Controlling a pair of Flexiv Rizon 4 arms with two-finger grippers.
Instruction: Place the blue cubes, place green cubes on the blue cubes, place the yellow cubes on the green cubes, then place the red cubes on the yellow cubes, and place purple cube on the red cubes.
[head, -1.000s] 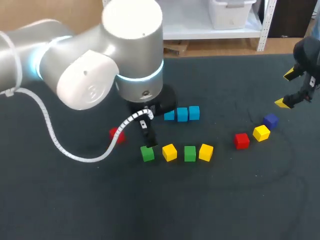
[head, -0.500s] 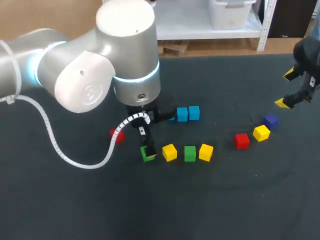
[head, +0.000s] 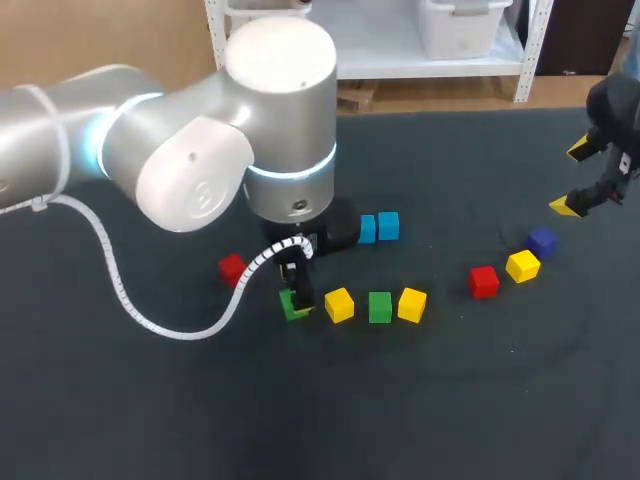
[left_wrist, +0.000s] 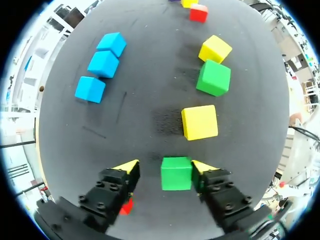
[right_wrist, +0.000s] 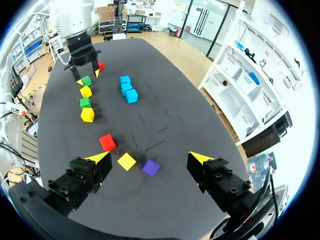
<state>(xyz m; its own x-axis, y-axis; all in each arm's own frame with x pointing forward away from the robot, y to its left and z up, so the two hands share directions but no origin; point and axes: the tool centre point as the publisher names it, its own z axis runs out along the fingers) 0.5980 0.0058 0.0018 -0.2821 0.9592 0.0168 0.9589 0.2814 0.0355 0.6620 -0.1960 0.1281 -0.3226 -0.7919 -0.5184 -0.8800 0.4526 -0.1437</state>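
My left gripper (left_wrist: 165, 167) stands open around a green cube (left_wrist: 176, 173) on the table. One fingertip is against the cube and a gap remains on the other side. Ahead of it lie a yellow cube (left_wrist: 199, 122), a second green cube (left_wrist: 214, 77) and another yellow cube (left_wrist: 215, 49). Three blue cubes (left_wrist: 103, 63) sit in a row off to one side. In the head view the left gripper (head: 296, 290) is over the green cube (head: 295, 305), and one blue cube is hidden behind the arm. My right gripper (head: 574, 180) hangs open at the far right, with nothing in it.
A red cube (head: 232, 268) lies left of the row. A second red cube (head: 483, 282), a yellow cube (head: 522, 266) and a purple cube (head: 541, 241) sit together at the right, under my right gripper (right_wrist: 150, 157). My left arm (head: 200, 130) covers the table's left.
My left gripper has come down around the leftmost green cube and its fingers have narrowed. The left arm's body shifted slightly right. The right arm has not moved.
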